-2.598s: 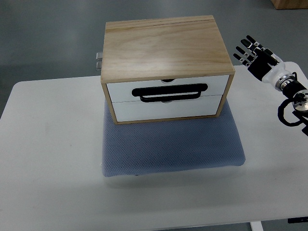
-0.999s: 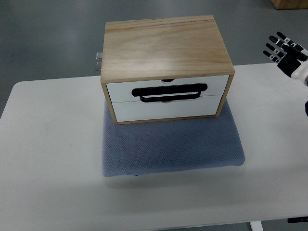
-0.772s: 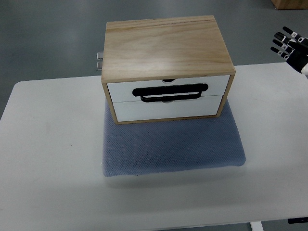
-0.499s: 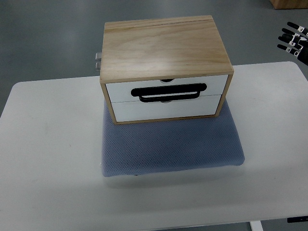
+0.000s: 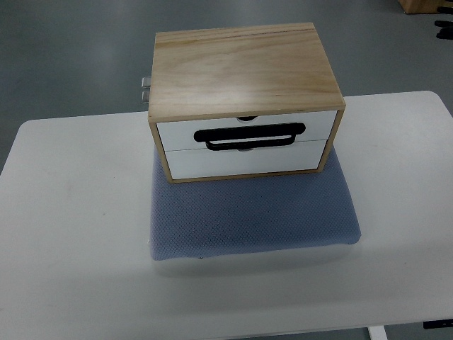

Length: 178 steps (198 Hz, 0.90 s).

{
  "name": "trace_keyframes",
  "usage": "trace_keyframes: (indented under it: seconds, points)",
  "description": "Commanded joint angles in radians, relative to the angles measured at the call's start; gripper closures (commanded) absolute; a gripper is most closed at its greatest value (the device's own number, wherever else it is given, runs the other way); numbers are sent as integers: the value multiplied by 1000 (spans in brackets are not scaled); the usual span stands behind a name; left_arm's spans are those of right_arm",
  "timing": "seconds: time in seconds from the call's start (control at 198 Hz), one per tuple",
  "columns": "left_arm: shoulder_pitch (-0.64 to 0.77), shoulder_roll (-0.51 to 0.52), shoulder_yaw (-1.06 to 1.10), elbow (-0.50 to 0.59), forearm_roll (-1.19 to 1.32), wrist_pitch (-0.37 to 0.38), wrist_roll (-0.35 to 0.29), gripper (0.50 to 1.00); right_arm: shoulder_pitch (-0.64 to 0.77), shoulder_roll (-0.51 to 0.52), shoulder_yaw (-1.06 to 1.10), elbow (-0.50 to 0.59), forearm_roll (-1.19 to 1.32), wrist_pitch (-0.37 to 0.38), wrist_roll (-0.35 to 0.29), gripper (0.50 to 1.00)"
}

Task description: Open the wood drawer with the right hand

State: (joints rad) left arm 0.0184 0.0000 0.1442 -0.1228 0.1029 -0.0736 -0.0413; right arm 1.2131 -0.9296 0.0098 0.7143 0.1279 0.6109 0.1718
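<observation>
The white table [image 5: 64, 212] spans the view, with a blue-grey mat [image 5: 251, 216] at its middle and the wood drawer box [image 5: 244, 99] standing on the mat's far part, its white fronts facing the camera. The black handle [image 5: 251, 134] runs left to right across the seam between the two fronts, which both sit flush, so nothing is open yet. Only a dark tip of the right hand [image 5: 446, 25] shows at the upper right edge, well apart from the box; whether its fingers are spread or curled cannot be told. The handle lies down and leftward from there. Bare tabletop right of the box leaves room to approach, and the mat in front gives a drawer room to slide out.
</observation>
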Motion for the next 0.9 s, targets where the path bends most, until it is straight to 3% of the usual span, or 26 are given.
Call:
trace_keyframes:
  seconds: [0.0,0.257,0.58,0.893]
  points:
    - [0,0,0,0,0,0,0,500,42,-41,1,100,-91,0,0,556]
    - [0,0,0,0,0,0,0,500,100,-173,144,467,-336,0,-2,556]
    - [0,0,0,0,0,0,0,500,164,-103,184,530,-425,0,-9,556]
    - [0,0,0,0,0,0,0,500,141,-60,213,786,-513,0,-11,556]
